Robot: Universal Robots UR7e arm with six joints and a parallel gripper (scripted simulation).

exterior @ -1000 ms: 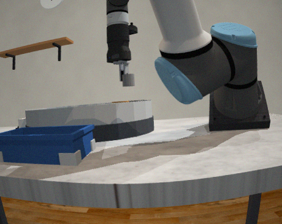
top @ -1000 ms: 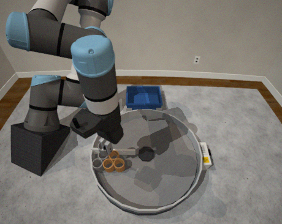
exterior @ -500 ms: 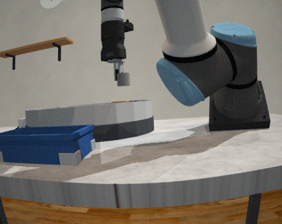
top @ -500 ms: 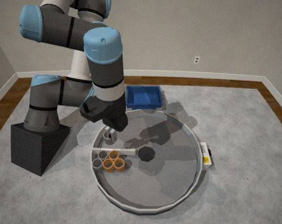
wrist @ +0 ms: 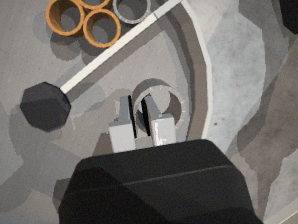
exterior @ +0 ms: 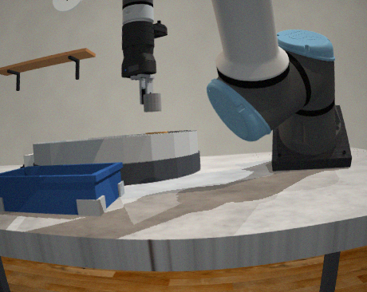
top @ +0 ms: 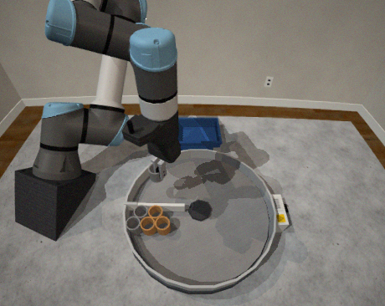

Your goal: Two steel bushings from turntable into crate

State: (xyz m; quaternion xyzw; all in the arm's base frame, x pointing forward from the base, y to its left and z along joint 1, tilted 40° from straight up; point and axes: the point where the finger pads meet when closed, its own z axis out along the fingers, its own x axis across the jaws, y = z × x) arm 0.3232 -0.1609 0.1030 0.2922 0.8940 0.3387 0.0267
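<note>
My gripper (top: 157, 170) (exterior: 144, 100) (wrist: 137, 107) is shut on the wall of a steel bushing (top: 156, 177) (exterior: 152, 102) (wrist: 176, 106), one finger inside its bore and one outside. The bushing hangs upright, well above the turntable (top: 206, 263) (exterior: 80, 153) (wrist: 201, 95). Two more grey steel bushings stand at the turntable's left side in the top view, one near the white bar and one (top: 133, 229) by the rim. Three orange bushings stand beside them, one (top: 162, 232) nearest the middle. The blue crate (top: 199, 146) (exterior: 49, 195) is behind the turntable; no bushing shows in its visible part.
A white bar (top: 164, 206) (wrist: 115, 50) runs from the turntable's rim to the dark centre hub (top: 200, 210) (wrist: 46, 106). The raised rim surrounds the turntable. A small box (top: 280, 211) with a yellow label sits outside its right side. Grey corner brackets (exterior: 89, 207) hold the crate.
</note>
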